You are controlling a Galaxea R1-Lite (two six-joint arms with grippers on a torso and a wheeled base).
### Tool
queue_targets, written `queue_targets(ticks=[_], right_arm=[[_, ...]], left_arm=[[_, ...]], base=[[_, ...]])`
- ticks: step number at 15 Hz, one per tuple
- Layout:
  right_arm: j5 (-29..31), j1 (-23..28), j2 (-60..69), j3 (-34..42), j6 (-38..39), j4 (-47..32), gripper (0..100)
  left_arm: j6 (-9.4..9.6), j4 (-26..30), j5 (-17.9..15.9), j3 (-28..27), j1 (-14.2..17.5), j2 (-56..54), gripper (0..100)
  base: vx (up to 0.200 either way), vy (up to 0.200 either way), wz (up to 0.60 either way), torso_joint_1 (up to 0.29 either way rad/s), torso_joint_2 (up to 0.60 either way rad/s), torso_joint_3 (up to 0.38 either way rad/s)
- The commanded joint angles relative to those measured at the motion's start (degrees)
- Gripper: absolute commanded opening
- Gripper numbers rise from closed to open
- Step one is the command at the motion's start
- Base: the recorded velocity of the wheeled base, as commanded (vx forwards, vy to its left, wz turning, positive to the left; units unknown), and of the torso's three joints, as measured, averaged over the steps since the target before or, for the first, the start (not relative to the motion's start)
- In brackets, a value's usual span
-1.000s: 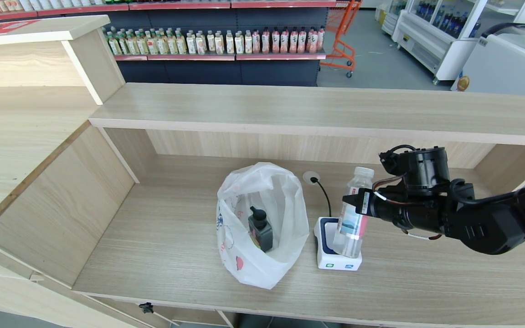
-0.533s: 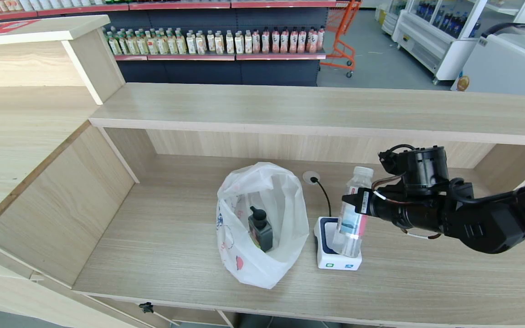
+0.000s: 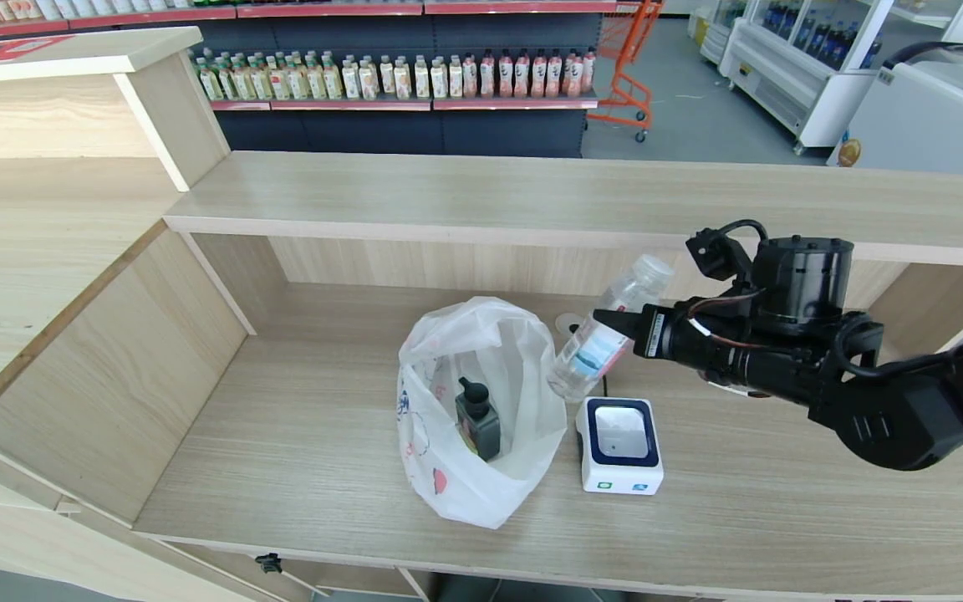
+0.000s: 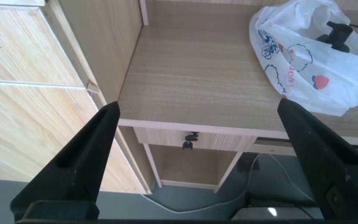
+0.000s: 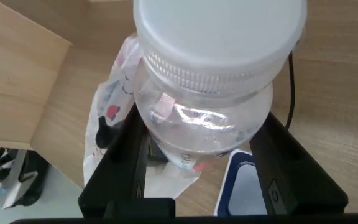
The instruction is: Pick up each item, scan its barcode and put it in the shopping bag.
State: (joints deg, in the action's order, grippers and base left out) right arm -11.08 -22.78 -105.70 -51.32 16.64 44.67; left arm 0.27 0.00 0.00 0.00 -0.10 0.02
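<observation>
My right gripper (image 3: 615,328) is shut on a clear water bottle (image 3: 603,340) with a white cap, held tilted in the air above the counter, between the white shopping bag (image 3: 465,401) and the scanner (image 3: 620,445). In the right wrist view the water bottle (image 5: 210,118) sits between my two black fingers (image 5: 126,162). A dark pump bottle (image 3: 476,420) stands inside the open shopping bag. The white and blue scanner lies on the counter just right of the bag. My left gripper (image 4: 197,162) is open, off the counter's front left corner, with the shopping bag (image 4: 309,59) beyond it.
A black cable (image 3: 594,355) runs from a round grommet (image 3: 571,324) at the back of the counter to the scanner. A raised wooden ledge (image 3: 582,201) spans the back, and a wooden side wall (image 3: 105,368) closes the left. Shelves of drinks stand behind.
My right gripper has lifted the water bottle off the scanner, carried it up and left toward the bag, and tilted it. The scanner's face is now uncovered.
</observation>
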Motion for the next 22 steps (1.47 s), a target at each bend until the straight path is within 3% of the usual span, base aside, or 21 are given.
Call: queue_targets(ticks=[1, 9, 18, 21, 22], right_arm=[[-2.81, -0.24, -1.43, 0.43, -0.29, 2.97, 0], [-4.04, -3.23, -16.2, -0.62, -4.6, 20.28, 0], [-5.27, -3.67, -25.16, -6.51, -16.55, 22.57, 0], [-5.27, -3.85, -25.78, -6.6, -16.73, 23.98, 0], [-5.27, -4.02, -25.78, -6.6, -16.64, 24.15, 100]], left_arm=[[0.0, 0.0, 0.0, 0.0, 0.01, -0.02, 100], [0.0, 0.0, 0.0, 0.0, 0.01, -0.02, 100], [0.0, 0.0, 0.0, 0.0, 0.01, -0.02, 100], [0.0, 0.0, 0.0, 0.0, 0.01, -0.02, 100], [0.0, 0.0, 0.0, 0.0, 0.01, -0.02, 100]], base=[[0.0, 0.0, 0.0, 0.0, 0.0, 0.0], [0.0, 0.0, 0.0, 0.0, 0.0, 0.0], [0.0, 0.0, 0.0, 0.0, 0.0, 0.0], [0.0, 0.0, 0.0, 0.0, 0.0, 0.0], [0.0, 0.0, 0.0, 0.0, 0.0, 0.0]])
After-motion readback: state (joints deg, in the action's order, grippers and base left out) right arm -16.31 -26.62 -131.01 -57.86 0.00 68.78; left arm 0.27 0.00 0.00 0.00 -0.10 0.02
